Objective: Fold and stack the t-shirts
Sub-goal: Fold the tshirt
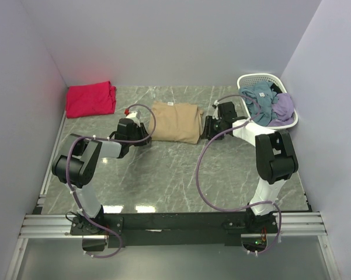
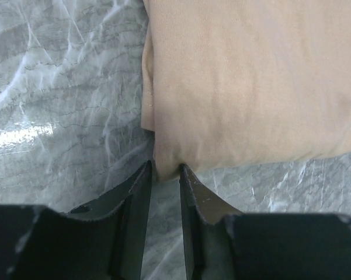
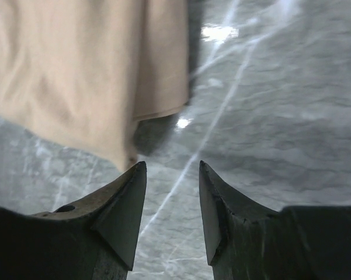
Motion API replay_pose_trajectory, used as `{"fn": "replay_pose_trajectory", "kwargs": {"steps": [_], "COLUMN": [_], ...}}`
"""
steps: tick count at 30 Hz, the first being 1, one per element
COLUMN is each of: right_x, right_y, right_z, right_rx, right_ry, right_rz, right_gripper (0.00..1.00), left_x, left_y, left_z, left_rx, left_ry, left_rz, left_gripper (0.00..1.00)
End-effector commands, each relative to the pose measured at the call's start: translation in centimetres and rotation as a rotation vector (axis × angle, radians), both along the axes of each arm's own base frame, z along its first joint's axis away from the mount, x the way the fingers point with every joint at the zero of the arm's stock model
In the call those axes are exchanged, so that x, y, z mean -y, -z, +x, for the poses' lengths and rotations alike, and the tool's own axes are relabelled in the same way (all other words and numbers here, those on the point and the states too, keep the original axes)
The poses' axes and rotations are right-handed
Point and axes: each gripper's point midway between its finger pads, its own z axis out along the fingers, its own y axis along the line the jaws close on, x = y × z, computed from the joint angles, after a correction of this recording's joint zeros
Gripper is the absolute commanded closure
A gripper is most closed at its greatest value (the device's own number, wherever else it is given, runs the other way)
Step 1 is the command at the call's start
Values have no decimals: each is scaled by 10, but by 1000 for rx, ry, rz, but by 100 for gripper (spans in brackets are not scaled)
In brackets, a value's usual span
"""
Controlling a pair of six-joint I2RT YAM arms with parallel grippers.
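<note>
Cloth is looking limp; I'm favouring the tan t-shirt by its folded edges, left pincer and right pincer parted, empty.

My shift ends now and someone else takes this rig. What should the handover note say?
Left tool: jaws slightly apart at a left corner of the tan t-shirt, gripping nothing.
Right tool: open, empty, over the table at that shirt's right edge.
Tan t-shirt folded mid-table; red-pink t-shirt folded in the far left corner, apart from it.
Done: both folded.
Left: stack them; more clothes sit in the white basket.
</note>
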Motion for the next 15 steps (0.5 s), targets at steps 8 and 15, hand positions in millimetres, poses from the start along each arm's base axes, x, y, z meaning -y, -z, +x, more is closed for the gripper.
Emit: {"fn": "replay_pose_trajectory", "kwargs": {"steps": [8,15], "right_x": [-43,-49], "right_y": [-29,-18], "right_z": [-8,-13], "right_rx": [64,52], "right_ry": [-117,-130], "right_rz": [134,109], "right_gripper": [53,53], "left_x": [10,13], "left_y": [-13,-11], "left_z": [10,11], "left_rx": [48,42], "left_ry": [29,36], "left_rz": [-18,-25], "left_gripper": [68,70]}}
